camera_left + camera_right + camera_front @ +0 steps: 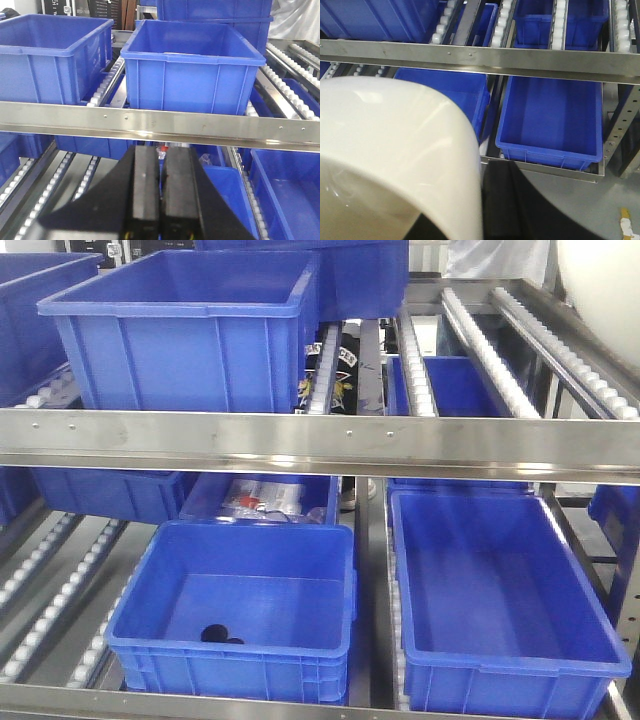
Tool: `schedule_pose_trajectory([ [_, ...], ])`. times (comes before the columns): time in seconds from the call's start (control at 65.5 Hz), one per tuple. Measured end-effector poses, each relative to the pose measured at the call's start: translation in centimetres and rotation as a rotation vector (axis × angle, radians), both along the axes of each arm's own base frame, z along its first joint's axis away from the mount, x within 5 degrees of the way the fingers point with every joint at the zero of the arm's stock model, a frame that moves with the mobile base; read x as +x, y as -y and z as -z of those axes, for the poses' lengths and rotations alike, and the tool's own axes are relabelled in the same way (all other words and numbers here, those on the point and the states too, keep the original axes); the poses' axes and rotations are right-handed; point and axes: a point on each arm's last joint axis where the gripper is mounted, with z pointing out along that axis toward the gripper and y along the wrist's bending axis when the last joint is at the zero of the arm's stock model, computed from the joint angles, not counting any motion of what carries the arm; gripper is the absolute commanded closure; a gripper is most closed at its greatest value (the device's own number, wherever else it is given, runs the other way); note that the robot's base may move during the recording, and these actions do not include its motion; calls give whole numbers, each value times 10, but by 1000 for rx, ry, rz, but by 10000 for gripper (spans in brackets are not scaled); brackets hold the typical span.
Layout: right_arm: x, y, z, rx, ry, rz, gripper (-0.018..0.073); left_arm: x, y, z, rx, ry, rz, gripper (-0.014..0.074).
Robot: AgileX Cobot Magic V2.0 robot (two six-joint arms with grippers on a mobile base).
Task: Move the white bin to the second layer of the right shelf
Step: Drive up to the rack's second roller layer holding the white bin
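Front view: a steel rack with 2 levels in sight. The upper roller shelf (480, 350) carries white roller tracks in metal rails behind a flat front bar (320, 440). At least 2 large blue crates stand on its left half; the tracks on the right half are bare. On the level below, 2 open blue crates sit side by side, the left crate (235, 600) holding small dark round items, the right crate (500, 590) with nothing visible inside.

The white bin (600, 285) shows only as a pale curved surface at the top right corner, above the right-hand tracks; whether it touches them cannot be told.

Right wrist view: the white bin fills the lower left, its glossy wall against the dark right gripper (492, 200), which grips that wall; how wide the jaws stand is hidden. The front bar crosses the top of this view.

Left wrist view: the left gripper (160, 200) has its 2 black fingers (145, 190) pressed together, holding nothing, just before the front bar.
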Motion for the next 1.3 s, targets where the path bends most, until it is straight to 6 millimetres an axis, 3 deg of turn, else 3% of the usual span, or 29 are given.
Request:
schedule_pose_trajectory([
  [1.297,0,0,0,0,0,0,504,0,0,0,0,0,0,512],
])
